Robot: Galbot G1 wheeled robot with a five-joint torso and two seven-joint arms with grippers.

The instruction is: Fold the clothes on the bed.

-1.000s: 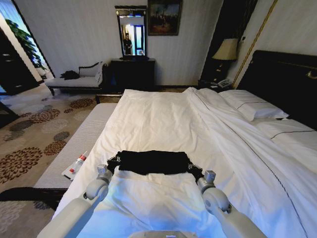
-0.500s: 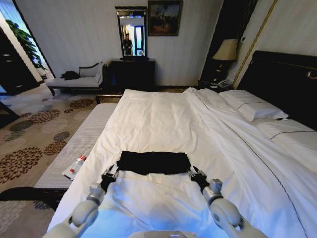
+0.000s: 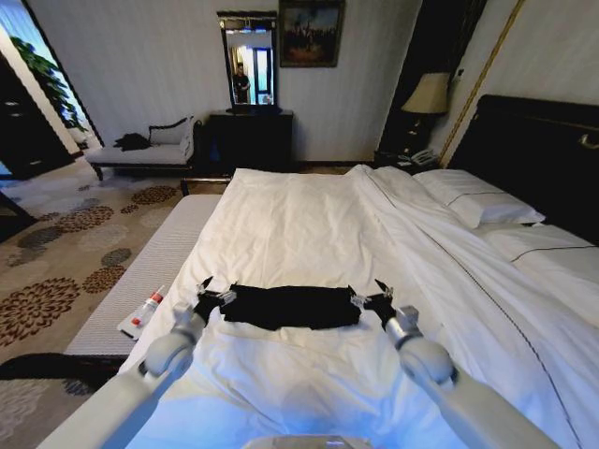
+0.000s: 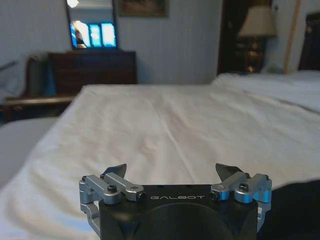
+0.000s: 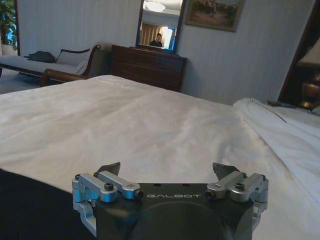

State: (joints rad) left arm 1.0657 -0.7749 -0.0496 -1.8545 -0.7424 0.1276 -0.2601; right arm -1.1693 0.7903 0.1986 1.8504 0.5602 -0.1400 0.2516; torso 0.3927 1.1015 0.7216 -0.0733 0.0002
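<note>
Two grippers flank the clothes (image 3: 291,306), a black T-shirt folded into a flat band across the near part of the bed (image 3: 309,224). The left gripper (image 3: 204,297) sits at the band's left end, the right gripper (image 3: 374,297) at its right end. Both have fingers spread wide, holding nothing.

Left gripper (image 3: 205,297), right gripper (image 3: 375,296): both agape, level.
</note>
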